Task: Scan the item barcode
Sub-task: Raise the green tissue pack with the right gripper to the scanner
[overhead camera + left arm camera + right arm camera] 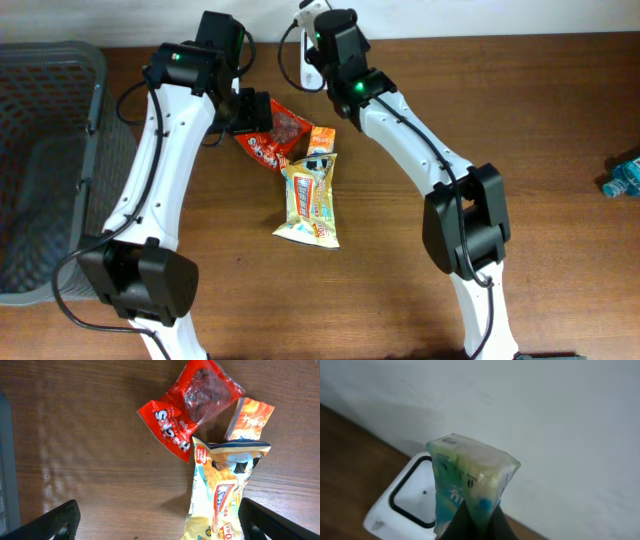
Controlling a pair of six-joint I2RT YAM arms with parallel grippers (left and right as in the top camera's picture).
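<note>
- Pale green and clear, the crinkly plastic packet [470, 475] stands upright in the right gripper [476, 519], whose dark fingers are pressed together on its lower end.
- Behind it, toward 7 o'clock in the right wrist view, sits a white box-shaped scanner [402, 505] with a black-rimmed window. The crinkly plastic packet overlaps the window's edge, but I cannot tell whether the two touch.
- Seen from overhead, the scanner and the right gripper are at 12 o'clock on the brown wooden worktop [560, 110], at its far edge by the white wall [560, 420].
- The left gripper [160, 522] hangs above the worktop, spread wide and gripping nothing, with its black fingers [55, 520] at 7 and 5 o'clock in the left wrist view.
- Three snack packets lie flat below it:
  - A glossy red packet with a clear end [185, 415] lies at 12 o'clock.
  - A small flat orange packet [250, 420] lies just beside the red one, at about 2 o'clock.
  - A long yellow foil packet [220, 490] lies at 5 o'clock, its top edge touching both of the others.
- A grey plastic bin [95, 110] stands at 9 o'clock on the worktop.
- A small teal-blue packet [622, 178] lies at the 3 o'clock edge, well apart from everything else.
</note>
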